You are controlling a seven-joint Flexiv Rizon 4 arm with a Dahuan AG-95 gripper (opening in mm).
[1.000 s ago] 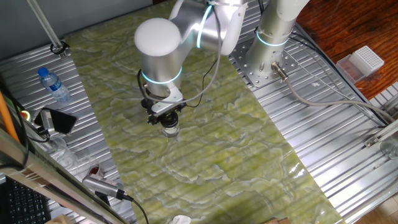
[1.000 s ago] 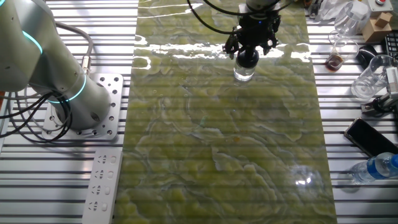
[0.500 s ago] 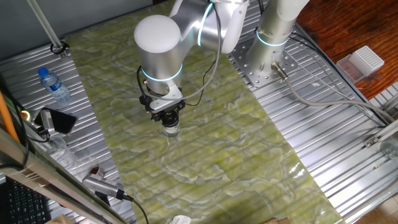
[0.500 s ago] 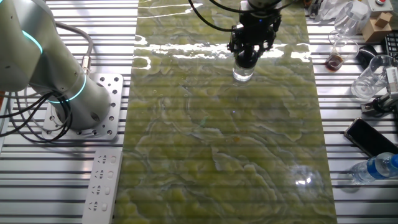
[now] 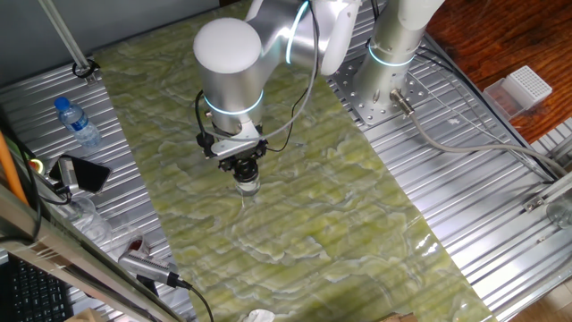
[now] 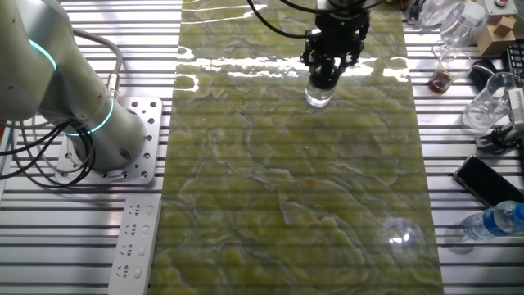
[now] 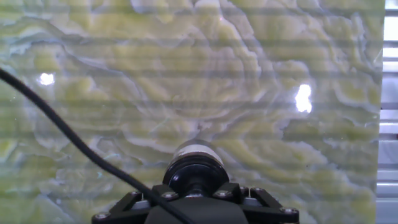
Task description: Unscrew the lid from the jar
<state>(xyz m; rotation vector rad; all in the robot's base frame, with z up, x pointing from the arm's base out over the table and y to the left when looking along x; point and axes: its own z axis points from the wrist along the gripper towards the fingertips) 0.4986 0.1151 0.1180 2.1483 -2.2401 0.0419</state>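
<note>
Rotation is what has changed: over the last second my wrist has turned about its own axis while my claw (image 5: 248, 170) stays pressed on the lid (image 7: 194, 172), and the jar (image 6: 319, 96) sits on the same spot of the surface (image 6: 295, 188). I judge the thread is being worked loose, though the lid is not yet lifted clear of the glass. The claw looks closed around the lid, fingers snug on its black rim; the hand view shows the cap tucked right under the claw body. The jar stands upright on the green marbled mat, toward the far edge in the other fixed view, with bare mat all around it.

Nothing crowds the jar. A water bottle (image 5: 79, 123) and a phone (image 5: 85, 174) lie well away on the ribbed metal margin, and a black cable (image 7: 68, 143) crosses the hand view without touching the cap.
</note>
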